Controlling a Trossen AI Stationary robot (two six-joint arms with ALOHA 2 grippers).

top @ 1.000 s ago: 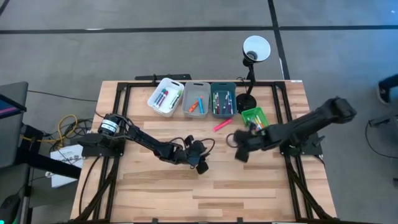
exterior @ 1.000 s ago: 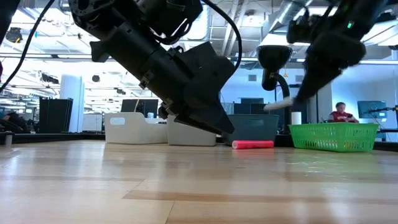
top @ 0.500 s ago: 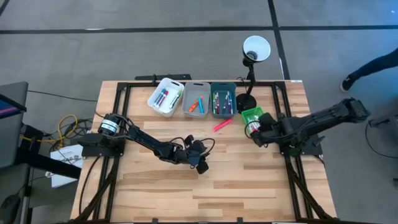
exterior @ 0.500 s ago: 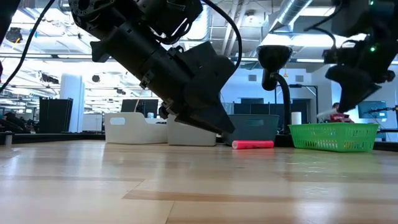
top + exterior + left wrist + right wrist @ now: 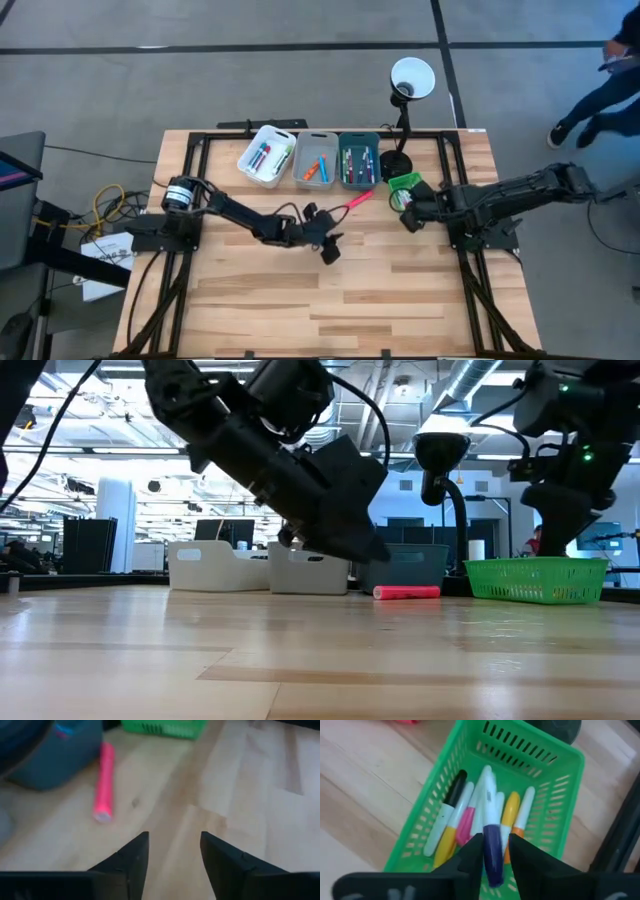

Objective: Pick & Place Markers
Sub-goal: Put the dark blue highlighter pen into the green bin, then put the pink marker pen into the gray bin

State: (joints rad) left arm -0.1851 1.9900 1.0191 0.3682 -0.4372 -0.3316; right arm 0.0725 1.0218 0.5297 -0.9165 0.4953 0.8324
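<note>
A pink marker lies flat on the wood table in front of the teal bin. It also shows in the low view and the left wrist view. My left gripper hovers open a little on the near side of that marker, with nothing between its fingers. My right gripper hangs over the green basket, opening to let go of a white marker with a purple cap. Several markers lie on the basket's floor. The marker's purple cap end lies loose between my right gripper's two parted fingers, which slant down from above. The white body runs on past the fingertips, over the other markers in the basket. I cannot tell whether its far end rests on them.
A white bin, a grey bin and the teal bin stand in a row at the far edge, with markers in them. A desk lamp has its base beside the green basket. A person walks beyond the table's right side.
My right gripper has swung from the table's middle toward the right edge, carrying the white marker, and has tipped down over the green basket. My left gripper has moved toward the far edge, nearer the pink marker.
</note>
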